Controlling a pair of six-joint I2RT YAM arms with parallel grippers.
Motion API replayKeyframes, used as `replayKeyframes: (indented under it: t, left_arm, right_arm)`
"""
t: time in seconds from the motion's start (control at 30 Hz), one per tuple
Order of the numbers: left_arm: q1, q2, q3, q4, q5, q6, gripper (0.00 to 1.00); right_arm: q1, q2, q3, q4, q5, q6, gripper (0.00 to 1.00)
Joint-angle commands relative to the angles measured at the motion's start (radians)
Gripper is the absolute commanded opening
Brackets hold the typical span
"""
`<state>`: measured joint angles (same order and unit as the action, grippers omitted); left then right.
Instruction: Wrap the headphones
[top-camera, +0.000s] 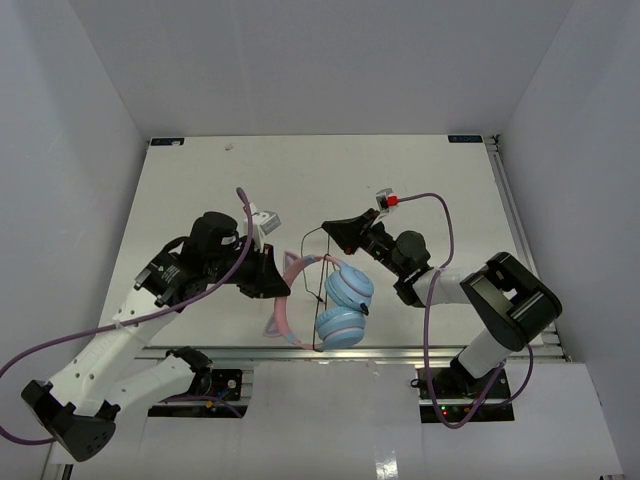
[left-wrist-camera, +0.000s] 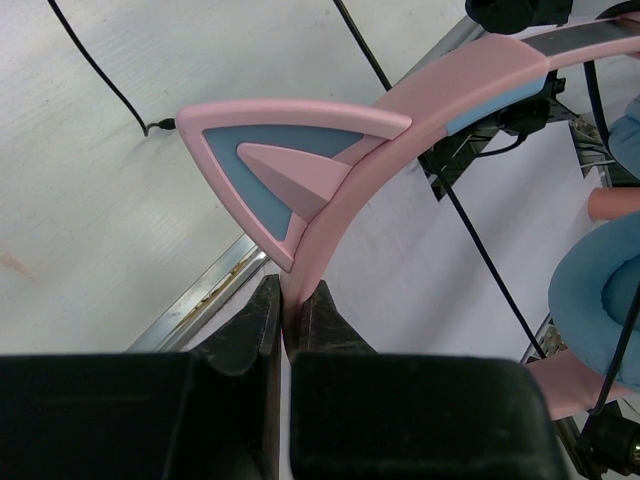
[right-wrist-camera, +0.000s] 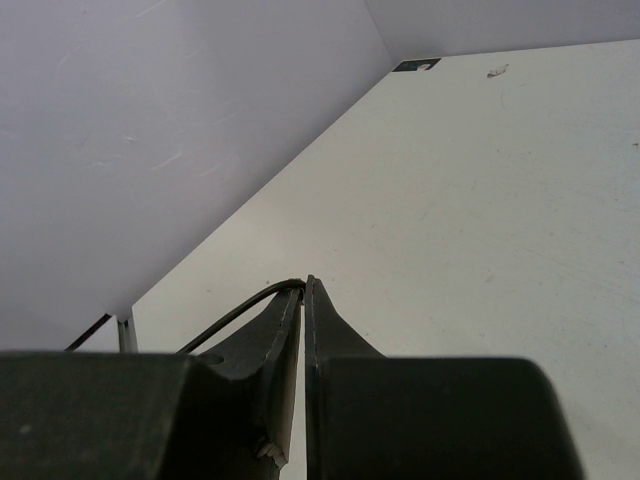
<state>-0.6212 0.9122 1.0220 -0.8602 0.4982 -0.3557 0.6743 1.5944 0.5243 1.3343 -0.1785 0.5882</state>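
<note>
Left pincer (top-camera: 284, 288) on the headband (top-camera: 286, 310), right pincer (top-camera: 326, 229) on the cord (top-camera: 325, 285); headphones (top-camera: 345, 305) at the 6 o'clock edge of the worktop (top-camera: 300, 180).

Left pincer reaches in from 8 o'clock, slanting down, clenched on the pink headband just below a cat ear (left-wrist-camera: 285, 165). Right pincer reaches in from 4 o'clock with its tips toward 10 o'clock, grasping the thin black cord at its very tips (right-wrist-camera: 303, 290). Blue cups (top-camera: 348, 288) sit one behind the other on the 3 o'clock side of the headband, whose arc runs 12 to 6 o'clock and bulges toward 9. Left wrist view cuts the cups off at its right edge. Right wrist view shows only a short run of cord. From above, the cord is hard to trace past the cups, and I cannot tell whether the cups touch the worktop.
</note>
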Motion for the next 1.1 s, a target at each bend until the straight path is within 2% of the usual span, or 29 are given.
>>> replayKeyframes:
  t: [0.0,0.07,0.27,0.47,0.53,0.6,0.7,0.77,0.87,1.07]
  left_arm:
    - [-0.020,-0.008,0.051,0.007,0.164,-0.008,0.00]
    - [-0.020,0.005,0.060,-0.006,0.176,0.009,0.00]
    - [-0.020,0.038,0.039,-0.040,0.085,0.060,0.00]
    - [-0.020,0.070,0.043,-0.056,-0.008,0.086,0.00]
    - [-0.022,0.086,0.046,-0.056,0.002,0.094,0.00]
    - [-0.030,0.104,0.055,-0.063,-0.037,0.101,0.00]
    - [-0.037,0.131,0.073,-0.068,-0.125,0.111,0.00]
    - [-0.038,0.166,0.087,-0.069,-0.174,0.119,0.00]
    - [-0.040,0.214,0.112,-0.065,-0.290,0.134,0.00]
    - [-0.046,0.324,0.139,-0.053,-0.463,0.149,0.00]
  right_arm:
    - [-0.019,-0.008,-0.001,0.552,0.105,-0.007,0.08]
    - [-0.023,-0.012,-0.010,0.552,0.117,-0.029,0.08]
    - [-0.041,-0.084,-0.062,0.552,0.046,-0.091,0.08]
    - [-0.046,-0.198,-0.153,0.551,0.105,-0.206,0.08]
    - [-0.058,-0.230,-0.150,0.548,0.057,-0.238,0.08]
    - [-0.068,-0.285,-0.139,0.468,0.002,-0.267,0.08]
    - [-0.071,-0.368,-0.111,0.200,-0.087,-0.382,0.08]
    - [-0.071,-0.429,-0.108,0.099,-0.130,-0.439,0.08]
    - [-0.071,-0.515,-0.111,-0.077,-0.130,-0.503,0.08]
    - [-0.071,-0.585,0.005,-0.441,-0.209,-0.584,0.08]
